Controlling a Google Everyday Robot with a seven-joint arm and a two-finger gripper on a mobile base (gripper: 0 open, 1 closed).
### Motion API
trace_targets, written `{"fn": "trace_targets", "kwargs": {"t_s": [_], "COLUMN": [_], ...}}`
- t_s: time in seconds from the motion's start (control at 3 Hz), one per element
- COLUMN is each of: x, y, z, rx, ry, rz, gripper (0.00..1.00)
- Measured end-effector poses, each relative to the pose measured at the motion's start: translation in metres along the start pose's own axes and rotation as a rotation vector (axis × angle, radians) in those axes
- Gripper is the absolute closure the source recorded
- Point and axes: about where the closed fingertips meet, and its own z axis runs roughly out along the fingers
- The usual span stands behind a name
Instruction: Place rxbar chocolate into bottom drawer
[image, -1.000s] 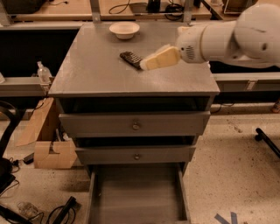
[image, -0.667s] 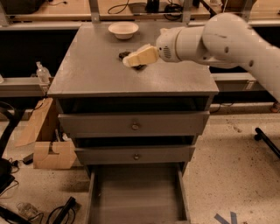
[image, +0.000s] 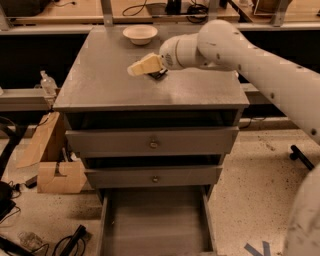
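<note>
Found the gripper (image: 144, 65) low over the top of the cabinet (image: 100, 85), a little behind the middle of that top, pointing toward the cabinet's left side. Could not tell the claw's state: spread, pressed together or pinching. Traced the pale arm (image: 250, 60) back from it, over the cabinet's right rear corner and out past the cabinet's right side.

Spotted the rxbar (image: 159, 75) at the cabinet top, seen only as a dark sliver right under the gripper's base. Could not tell touching from just apart there. Found it lying flat on the cabinet top.

Noted a white bowl (image: 140, 34) upright near the rear edge of the cabinet top, behind the gripper and apart from it.

Saw the bottom drawer (image: 155, 220) pulled out from the cabinet's foot toward the camera, with its grey floor and low side walls in plain view. Saw the top drawer (image: 115, 142) and the middle drawer (image: 120, 176) below it, pushed into the cabinet's front, each with one round knob at its centre.

Made out a cardboard box (image: 55, 172) on the floor just left of the cabinet. Made out a clear bottle (image: 47, 82) on a ledge farther left of the cabinet, near the height of the cabinet top.
</note>
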Motion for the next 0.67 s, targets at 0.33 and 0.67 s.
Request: {"fn": "trace_targets", "kwargs": {"t_s": [0.33, 0.67], "x": [0.020, 0.031], "y": [-0.017, -0.022], "z": [0.041, 0.061], "rx": [-0.044, -0.080], "ry": [0.038, 0.055], "rz": [0.051, 0.080], "gripper": [0.00, 0.00]}}
